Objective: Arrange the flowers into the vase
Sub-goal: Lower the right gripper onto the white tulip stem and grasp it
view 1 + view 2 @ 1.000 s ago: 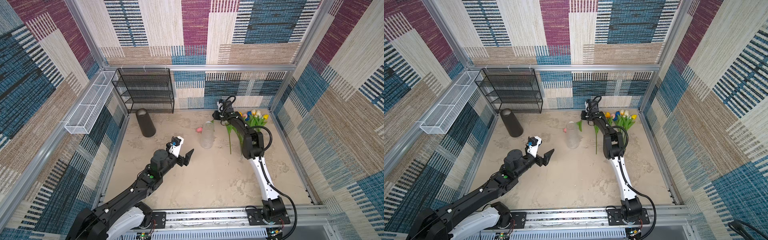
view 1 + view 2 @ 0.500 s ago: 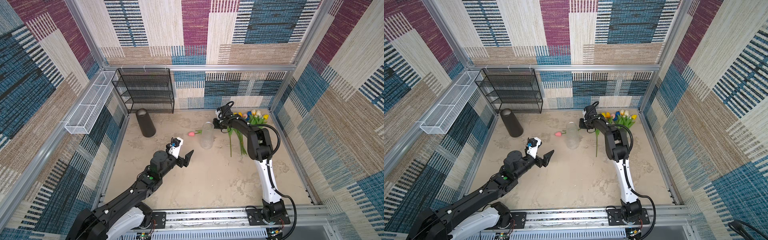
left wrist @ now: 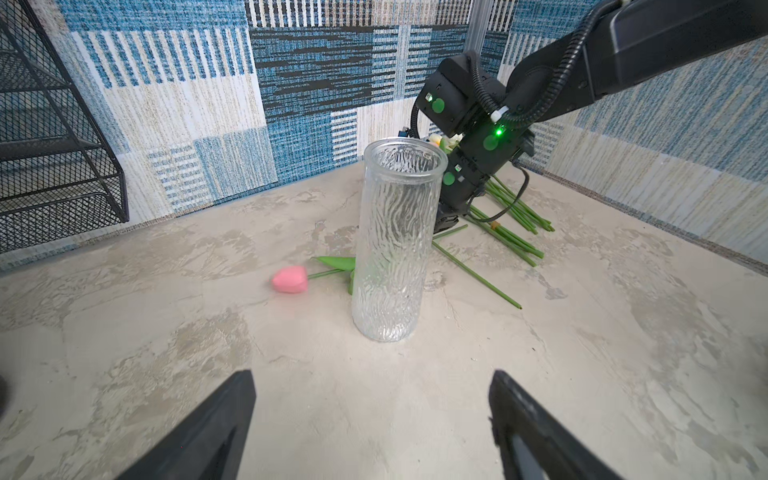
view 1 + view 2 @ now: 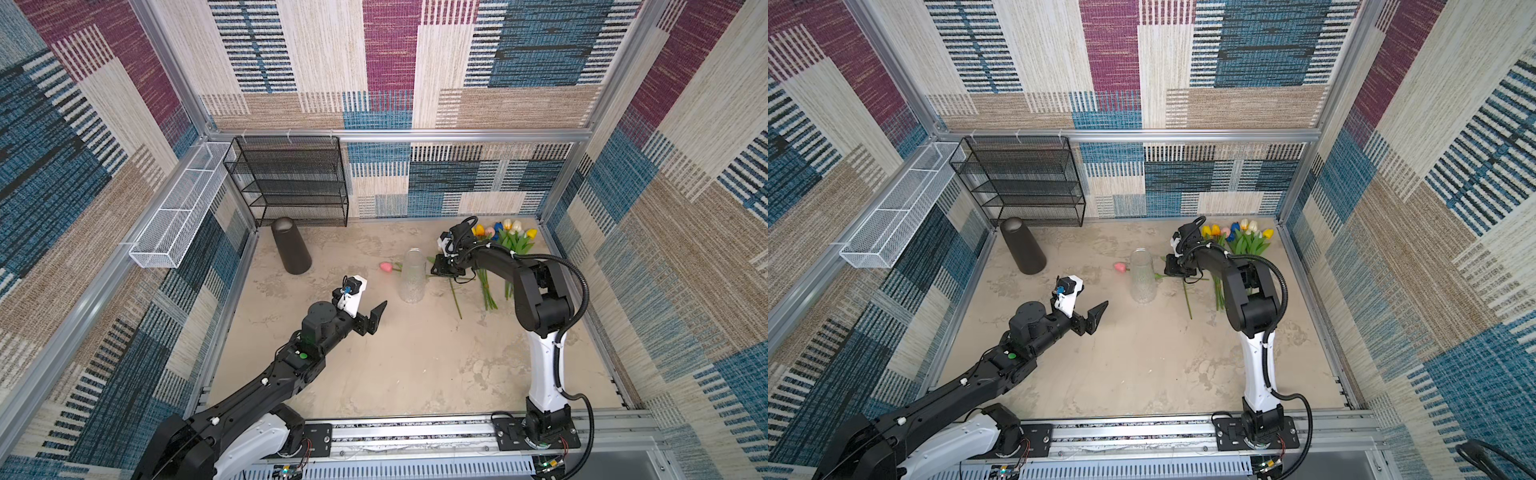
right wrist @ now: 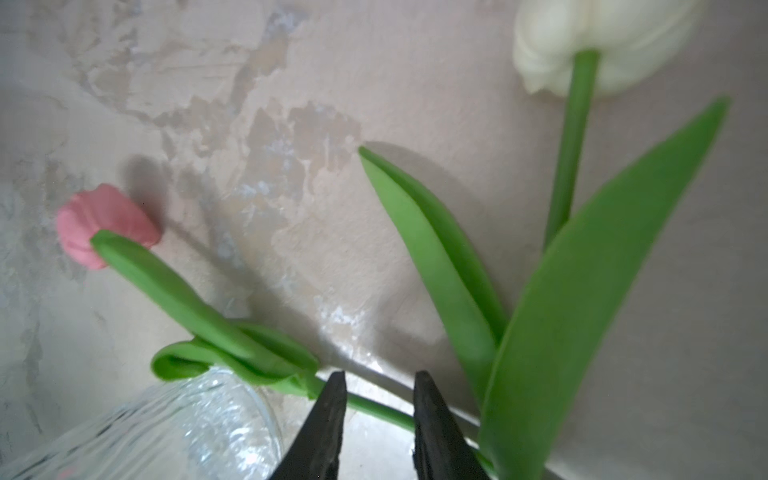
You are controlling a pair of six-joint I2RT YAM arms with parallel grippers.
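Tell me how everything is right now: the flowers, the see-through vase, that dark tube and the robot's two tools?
Glass vase: standing upright, no flower in it.
Pink tulip: lying on the table, stem running past the vase's foot.
Bunch of tulips: lying on the table near the back corner.
Dark tube: standing upright.
Left tool: open, holding nothing.
Right tool: jaws a little apart over the pink tulip's stem.

black mesh rack [image 4: 291, 183]: back wall | white wire basket [image 4: 174, 224]: left wall | dark cylinder [image 4: 291, 249]: beside rack
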